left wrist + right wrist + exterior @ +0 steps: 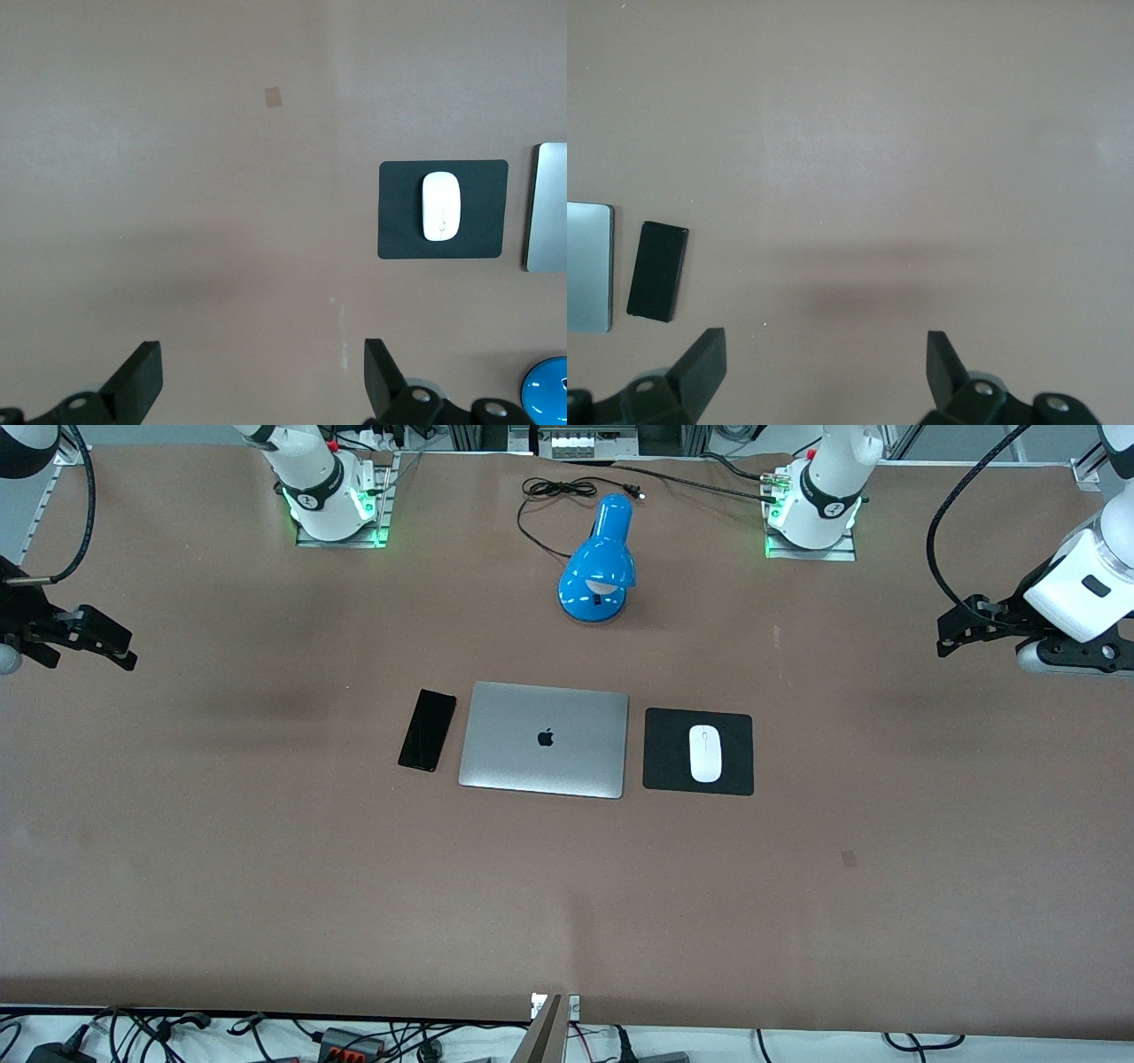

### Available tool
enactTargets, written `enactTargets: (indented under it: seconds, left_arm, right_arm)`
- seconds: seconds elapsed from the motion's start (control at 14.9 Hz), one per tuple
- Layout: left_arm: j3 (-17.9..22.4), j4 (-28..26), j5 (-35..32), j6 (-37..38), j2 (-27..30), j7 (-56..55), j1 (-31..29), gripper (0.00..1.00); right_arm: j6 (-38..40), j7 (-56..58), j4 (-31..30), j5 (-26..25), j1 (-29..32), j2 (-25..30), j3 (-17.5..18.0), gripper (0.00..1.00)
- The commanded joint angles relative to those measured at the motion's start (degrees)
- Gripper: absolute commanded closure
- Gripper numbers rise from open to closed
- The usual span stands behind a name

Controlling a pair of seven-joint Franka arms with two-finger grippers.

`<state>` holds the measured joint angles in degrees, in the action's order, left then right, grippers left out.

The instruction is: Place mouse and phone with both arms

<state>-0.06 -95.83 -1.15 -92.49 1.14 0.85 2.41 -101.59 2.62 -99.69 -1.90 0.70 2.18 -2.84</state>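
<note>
table (266, 868): plain brown, faint smudges maybe
mouse (705, 753): on black mat (660, 775)
phone (427, 730): beside laptop (544, 739)
left gripper (961, 631): spread, empty, over its table end
right gripper (93, 638): spread, empty, over its table end

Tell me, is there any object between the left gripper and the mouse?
Nothing visible does. The left gripper hangs open over bare table at the left arm's end. The mouse lies uncovered on the black mat, and only bare tabletop lies between them. The laptop is beside the mat, toward the right arm's end.
</note>
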Motion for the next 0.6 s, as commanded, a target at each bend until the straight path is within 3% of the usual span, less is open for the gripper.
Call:
enactTargets:
  seconds: [0.0, 0.54]
  left_arm:
    - [0.2, 1.9, -0.8, 1.3, -0.9, 1.1, 0.4, 0.00]
    - [0.2, 1.9, -0.8, 1.3, -0.9, 1.1, 0.4, 0.00]
  right_arm:
    - [1.2, 0.5, 0.5, 0.5, -0.3, 0.6, -0.2, 0.00]
    - [3.5, 0.7, 0.4, 0.2, -0.6, 0.1, 0.1, 0.00]
